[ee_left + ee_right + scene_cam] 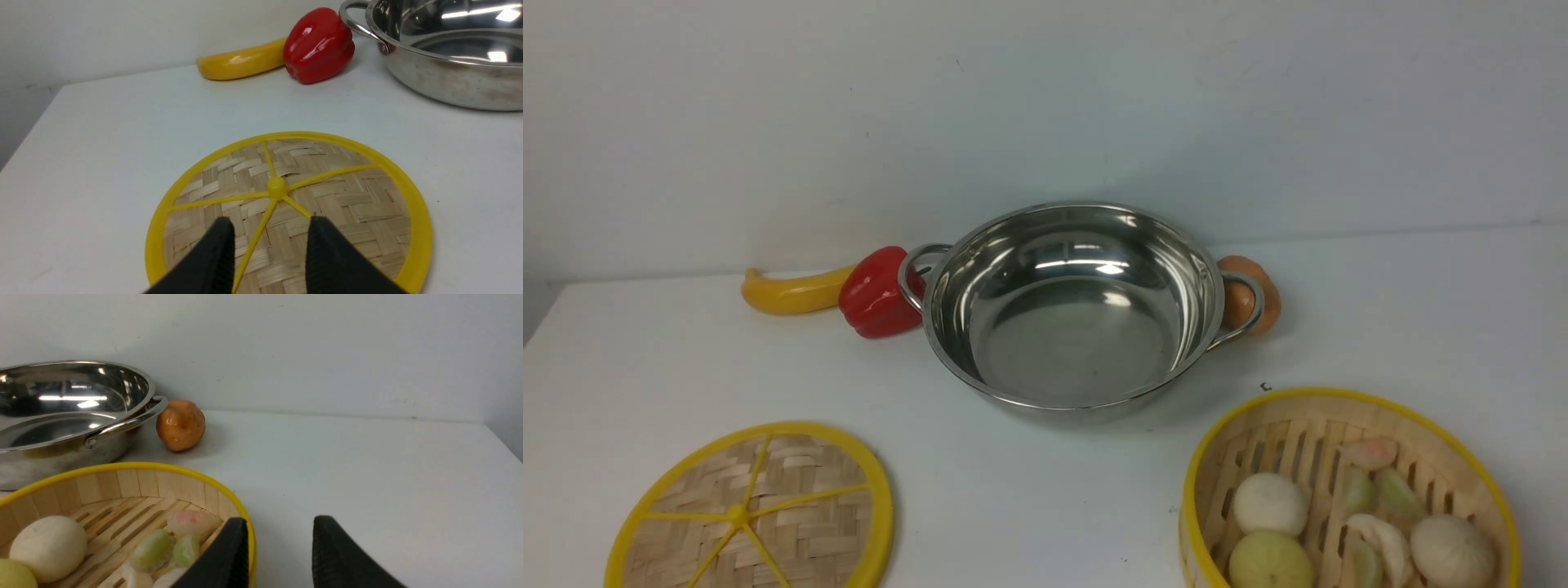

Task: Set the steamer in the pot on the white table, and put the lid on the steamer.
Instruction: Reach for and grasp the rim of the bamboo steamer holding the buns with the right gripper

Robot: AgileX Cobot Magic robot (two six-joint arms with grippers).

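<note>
Steamer [1339, 408] clear of pot [1070, 327], fingers [229, 555] above steamer rim

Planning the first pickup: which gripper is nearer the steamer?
Right. The right gripper is open above the rim of the steamer; the left gripper hangs over the lid, well away from it.

Left tool [269, 228] sits over the near part of the lid [294, 196], which lies flat on the worktop [102, 143]. Ahead of it and off to its right: pot [1078, 343], mid-worktop. Pepper [318, 45] just beside the pot's handle on the left tool's side; squash [241, 63] beyond the pepper, farther from the pot. Right tool [280, 526] hangs above the steamer [163, 484] rim, one finger over the steamer's edge, one over the table. Buns [47, 547] and dumplings [190, 522] in the steamer. Round fruit [180, 425] ahead of the right tool, by the pot's other handle.
</note>
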